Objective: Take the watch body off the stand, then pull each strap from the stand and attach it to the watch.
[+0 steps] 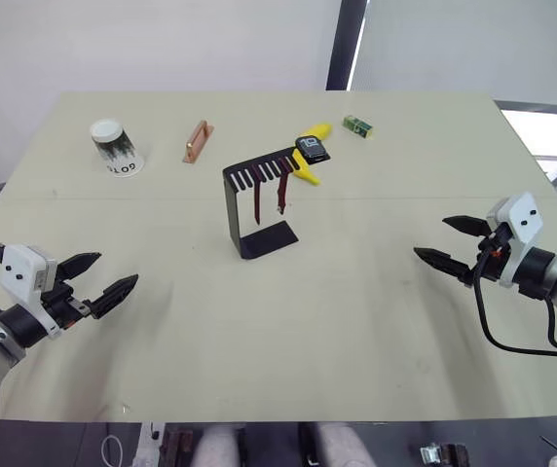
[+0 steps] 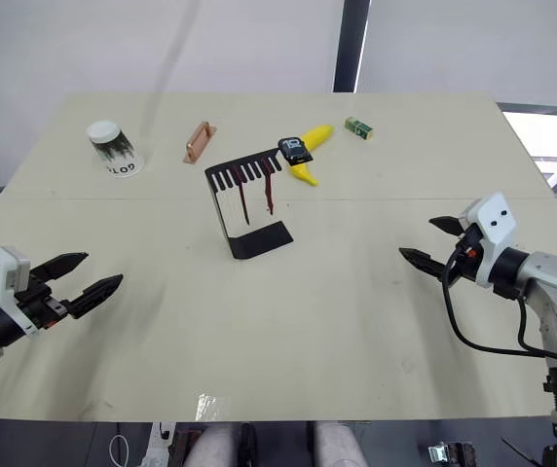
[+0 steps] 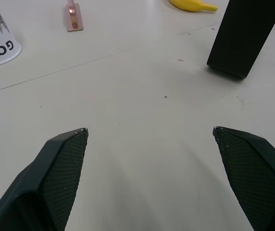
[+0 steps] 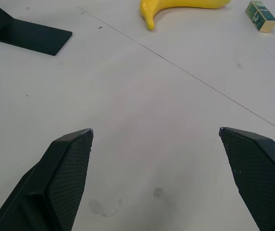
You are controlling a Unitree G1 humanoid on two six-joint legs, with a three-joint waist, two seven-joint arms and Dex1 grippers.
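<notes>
The left gripper (image 1: 99,279) hovers low over the table (image 1: 356,321) with its two black fingers spread wide apart and nothing between them. The right gripper (image 1: 451,243) hovers likewise, fingers parted and empty. Between the two, farther out across the table, stands the black stand (image 1: 256,199), well apart from both. The watch body (image 1: 312,148) sits on the far end of the stand's slotted top arm, up on the right gripper's side. Two dark red straps (image 1: 270,195) hang side by side from the slots of that arm, over the flat base. A banana (image 4: 183,6) lies just behind the watch body, beyond the right gripper's fingers, with a small green box (image 4: 261,15) near it. Beyond the left gripper lie a copper bar (image 3: 73,14) and an upturned paper cup (image 1: 116,147).
</notes>
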